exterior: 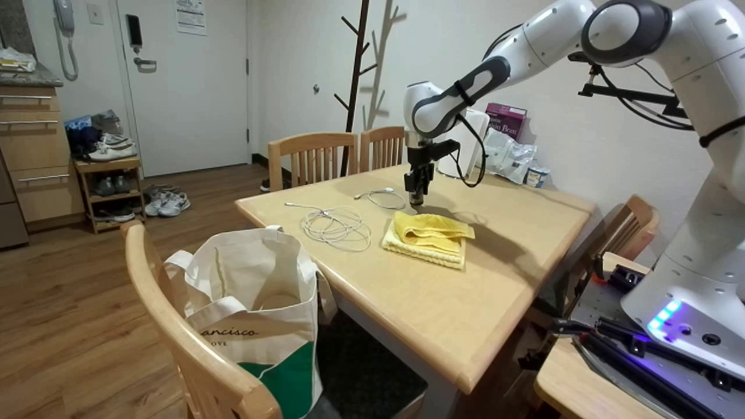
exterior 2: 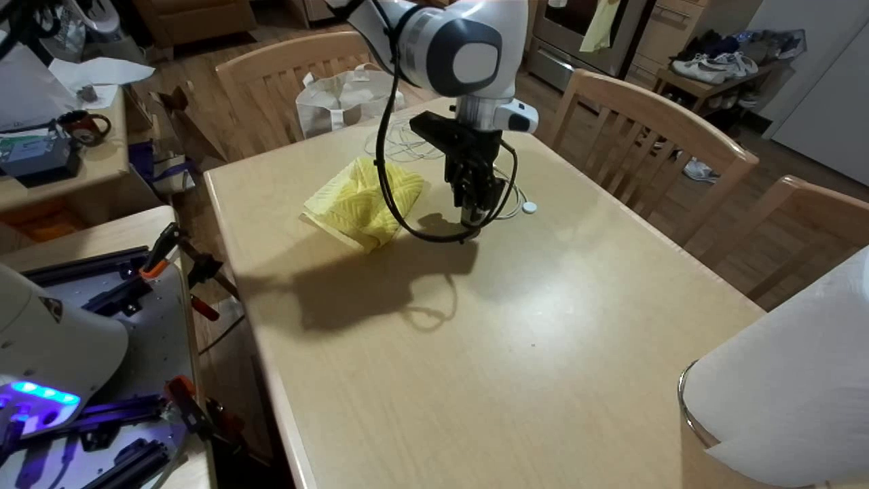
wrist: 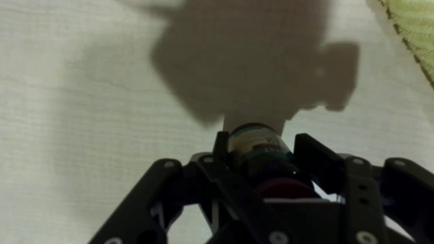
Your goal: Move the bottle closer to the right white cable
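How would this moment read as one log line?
gripper: appears closed on bottle | bottle: upright, lift unclear | nearby: looped white cable | yellow cloths: on table

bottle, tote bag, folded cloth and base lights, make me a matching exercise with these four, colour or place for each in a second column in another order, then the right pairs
Column one
1. bottle
2. tote bag
3. folded cloth
4. base lights

Column two
A. yellow, lying on the table
B. glowing blue
C. between the fingers
D. cream with a green part

Right pairs
1-C
2-D
3-A
4-B
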Tool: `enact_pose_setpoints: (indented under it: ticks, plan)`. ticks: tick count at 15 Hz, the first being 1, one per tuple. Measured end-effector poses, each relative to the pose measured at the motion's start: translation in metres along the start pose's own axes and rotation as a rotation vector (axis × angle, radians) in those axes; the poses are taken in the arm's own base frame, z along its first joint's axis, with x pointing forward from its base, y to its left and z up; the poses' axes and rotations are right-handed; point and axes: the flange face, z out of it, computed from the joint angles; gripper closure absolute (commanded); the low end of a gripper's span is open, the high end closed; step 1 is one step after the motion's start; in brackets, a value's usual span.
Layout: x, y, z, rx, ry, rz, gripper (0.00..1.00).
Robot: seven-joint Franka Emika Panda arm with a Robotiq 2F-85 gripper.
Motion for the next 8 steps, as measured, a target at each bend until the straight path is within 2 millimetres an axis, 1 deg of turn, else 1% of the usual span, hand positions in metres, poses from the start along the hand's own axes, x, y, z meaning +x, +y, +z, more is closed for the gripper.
enact_pose_setpoints:
  ticks: [1, 3, 4, 5, 8]
  plan:
    - [0.002, 0.006, 0.006, 0.026, -0.005, 0.007, 0.72]
    - [0.004, 0.020, 0.009, 0.071, -0.004, 0.028, 0.72]
    - [0.004, 0.025, 0.010, 0.089, -0.004, 0.035, 0.22]
    - [0.005, 0.029, 0.010, 0.101, -0.003, 0.043, 0.20]
    - [0.005, 0.035, 0.011, 0.121, -0.008, 0.057, 0.03]
